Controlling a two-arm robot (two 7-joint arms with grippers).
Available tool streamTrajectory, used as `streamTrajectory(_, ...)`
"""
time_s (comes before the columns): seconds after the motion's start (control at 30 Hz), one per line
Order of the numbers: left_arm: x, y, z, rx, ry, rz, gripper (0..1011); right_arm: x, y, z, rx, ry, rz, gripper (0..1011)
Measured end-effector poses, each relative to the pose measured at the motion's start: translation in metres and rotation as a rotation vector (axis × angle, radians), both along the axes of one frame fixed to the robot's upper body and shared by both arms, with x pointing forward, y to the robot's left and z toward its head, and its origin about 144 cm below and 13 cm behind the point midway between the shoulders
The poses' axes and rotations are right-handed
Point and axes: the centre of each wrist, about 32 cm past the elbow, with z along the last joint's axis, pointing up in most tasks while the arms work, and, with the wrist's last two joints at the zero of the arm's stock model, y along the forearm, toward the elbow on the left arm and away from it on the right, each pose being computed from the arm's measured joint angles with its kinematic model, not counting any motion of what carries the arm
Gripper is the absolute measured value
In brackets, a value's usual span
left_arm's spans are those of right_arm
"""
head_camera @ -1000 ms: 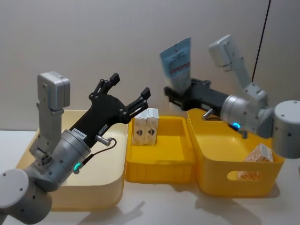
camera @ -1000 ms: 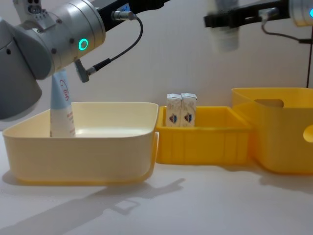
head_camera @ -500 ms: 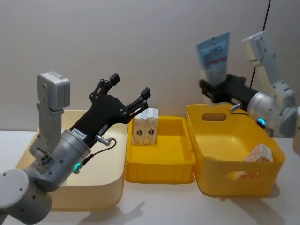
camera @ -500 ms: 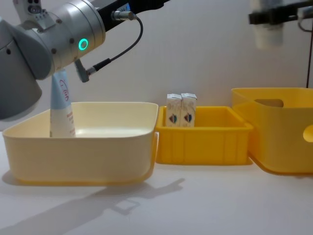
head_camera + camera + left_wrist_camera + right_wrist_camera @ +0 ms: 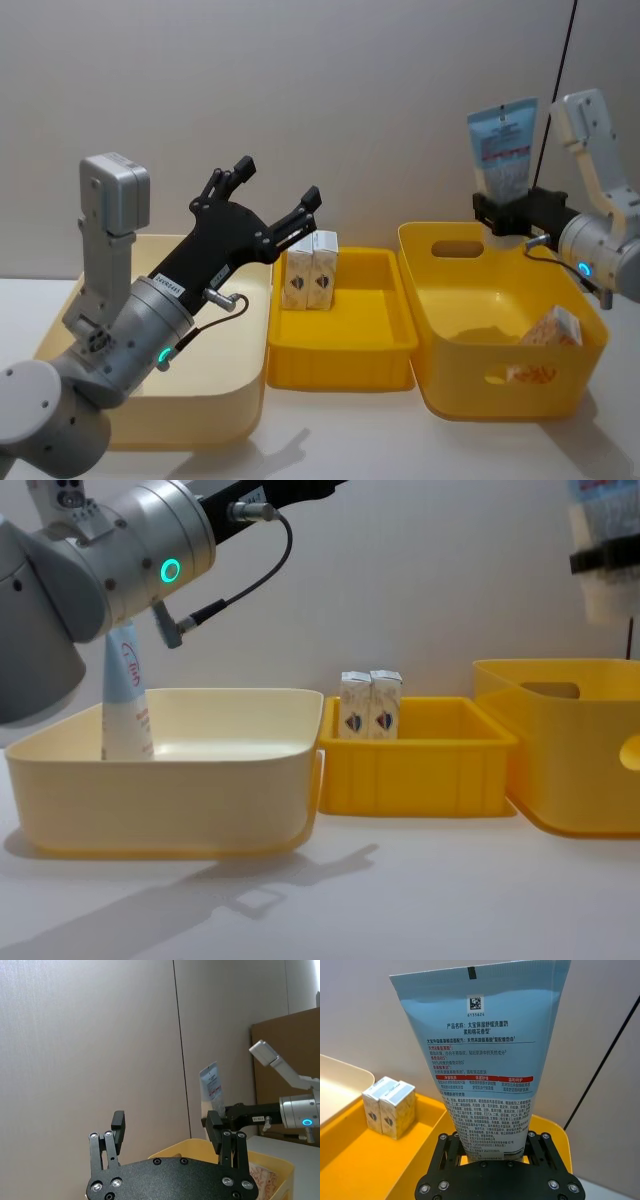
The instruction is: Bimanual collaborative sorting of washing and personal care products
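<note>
Apparently above tub rim (image 5: 436,232): tube (image 5: 505,152)

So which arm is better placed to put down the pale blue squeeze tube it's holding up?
Right. The right gripper is shut on the pale blue squeeze tube, upright above the deep yellow plastic tub. The left gripper hangs open over the cream tub.

Pale blue tube (image 5: 505,150), red-printed

Silver-grey arms with cyan indicator rings, black screw-studded jaws, black cables.
</note>
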Motion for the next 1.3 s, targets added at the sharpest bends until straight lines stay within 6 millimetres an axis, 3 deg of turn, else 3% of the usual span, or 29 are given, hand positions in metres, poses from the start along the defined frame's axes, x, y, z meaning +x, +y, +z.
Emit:
streamTrajectory(0.3, 0.0, 0.0, 0.0, 0.0, 0.0, 0.0, 1003, 0.012, -0.001, -0.009, 0.024, 0.101, 0.002, 552)
streamTrajectory(0.57, 0.0, 0.0, 0.0, 0.0, 0.0, 0.0, 1003, 0.02, 0.0, -0.015, 0.043, 0.155, 0.013, 816)
streamTrajectory(0.83, 0.0, 0.0, 0.0, 0.0, 0.0, 0.0, 1003, 0.023, 0.001, -0.017, 0.051, 0.179, 0.018, 993)
streamTrajectory(1.3, 0.0, 0.0, 0.0, 0.0, 0.0, 0.0, 1003, 0.025, 0.001, -0.019, 0.059, 0.199, 0.023, 1001)
